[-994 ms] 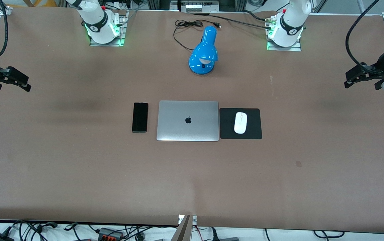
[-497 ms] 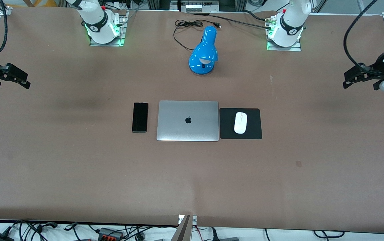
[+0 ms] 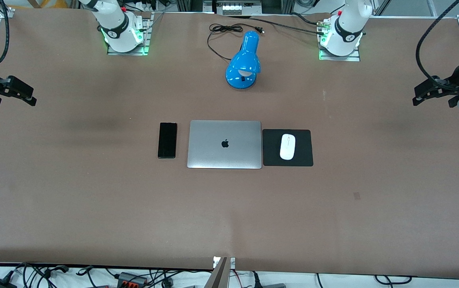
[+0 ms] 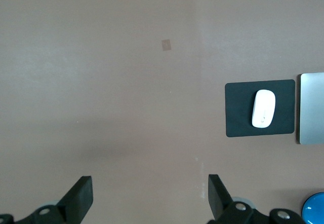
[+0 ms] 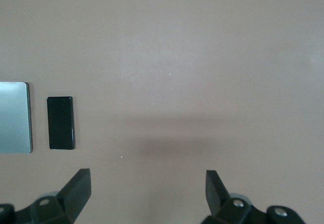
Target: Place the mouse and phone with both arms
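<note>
The white mouse (image 3: 287, 147) (image 4: 264, 108) lies on a black square pad (image 3: 305, 154) (image 4: 238, 110), beside the closed silver laptop (image 3: 224, 144) toward the left arm's end of the table. On the laptop's other flank, toward the right arm's end, the black phone (image 3: 167, 140) (image 5: 61, 122) lies flat on the table. My left gripper (image 3: 417, 96) (image 4: 150, 188) hangs open over bare table near its end of the table and holds nothing. My right gripper (image 3: 30, 99) (image 5: 147, 181) is open too, empty, over bare table near the right arm's end.
A blue desk lamp (image 3: 243, 60) (image 4: 315, 209) with a black cord (image 3: 218, 32) stands farther from the front camera than the laptop, between the two arm bases. The laptop's edge shows in both wrist views (image 4: 311, 107) (image 5: 14, 116). Brown table surface surrounds the items.
Both grippers have shifted only a little, each staying near its own end of the table, open. The mouse, the phone and the laptop have not moved.
</note>
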